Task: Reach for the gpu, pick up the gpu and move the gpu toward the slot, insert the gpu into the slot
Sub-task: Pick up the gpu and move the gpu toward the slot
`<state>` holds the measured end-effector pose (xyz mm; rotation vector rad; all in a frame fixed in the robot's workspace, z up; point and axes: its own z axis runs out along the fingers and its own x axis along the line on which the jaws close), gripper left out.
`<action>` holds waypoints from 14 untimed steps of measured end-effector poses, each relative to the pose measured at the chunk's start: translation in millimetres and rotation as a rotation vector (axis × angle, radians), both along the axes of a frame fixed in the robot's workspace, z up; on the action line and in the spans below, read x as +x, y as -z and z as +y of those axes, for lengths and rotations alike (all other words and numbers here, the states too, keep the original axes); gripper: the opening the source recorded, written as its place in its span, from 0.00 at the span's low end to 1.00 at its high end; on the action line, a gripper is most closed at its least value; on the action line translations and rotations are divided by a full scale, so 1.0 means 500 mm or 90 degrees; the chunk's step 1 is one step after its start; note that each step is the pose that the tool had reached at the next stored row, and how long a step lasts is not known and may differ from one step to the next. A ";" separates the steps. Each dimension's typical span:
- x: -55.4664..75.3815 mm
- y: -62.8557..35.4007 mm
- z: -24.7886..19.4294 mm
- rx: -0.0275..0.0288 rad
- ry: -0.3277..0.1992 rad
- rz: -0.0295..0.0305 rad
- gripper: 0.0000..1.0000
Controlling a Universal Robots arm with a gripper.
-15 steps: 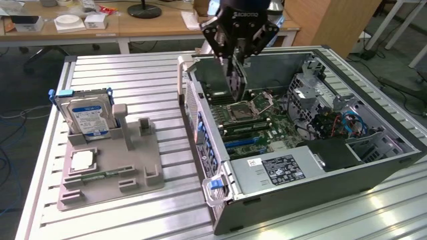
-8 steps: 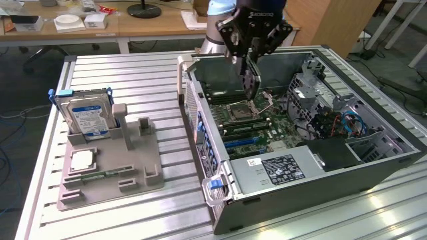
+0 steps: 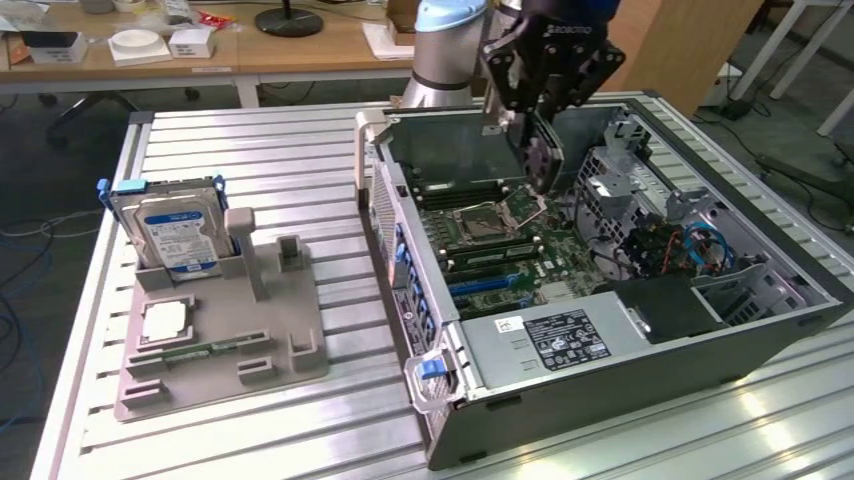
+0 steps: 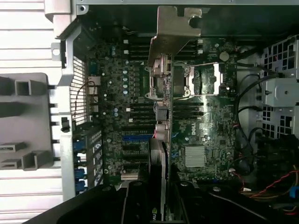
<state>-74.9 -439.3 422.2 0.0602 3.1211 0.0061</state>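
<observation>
Readable text first: "ROBOTIQ" in white on my black gripper [image 3: 537, 120], upper centre of the exterior view. In the wrist view there's a white logo on the green motherboard [image 4: 205, 135] that looks like DELL (not fully sure). The silver hard drive with the blue label [image 3: 174, 235], left of frame in the grey plastic fixture [image 3: 227, 350], has print I can't read. Same for the black-and-white sticker on the grey power supply box [image 3: 554, 340], lower centre.

Gripper [image 4: 161, 205] state: fingers [image 4: 135, 203] pinched on the gpu [image 4: 159, 154], the thin dark circuit card with the bent metal end bracket [image 4: 175, 28]. The wrist view sees it edge-on, clamped between both pads.

In the exterior view, the gpu [image 3: 545, 165] hangs straight below my hand inside the open dark tower case [image 3: 747, 330], bracket [image 3: 497, 115] toward the case's rear wall. It sits above the square silver processor socket [image 3: 481, 220], clear of the motherboard [image 3: 534, 250].

The slot [image 3: 487, 285], a long narrow blue plastic connector strip, lies lower in the frame, nearer the power supply and well apart from the card. In the wrist view the slot [image 4: 138, 138] runs crosswise, one end beside the card's edge. The card is not seated.
</observation>
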 end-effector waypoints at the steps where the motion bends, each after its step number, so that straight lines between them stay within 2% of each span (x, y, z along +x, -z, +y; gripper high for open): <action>1: 0.007 0.000 0.0000 0.0000 0.000 0.0001 0.27; 14: 0.093 0.000 0.0000 0.0000 0.000 0.0000 0.27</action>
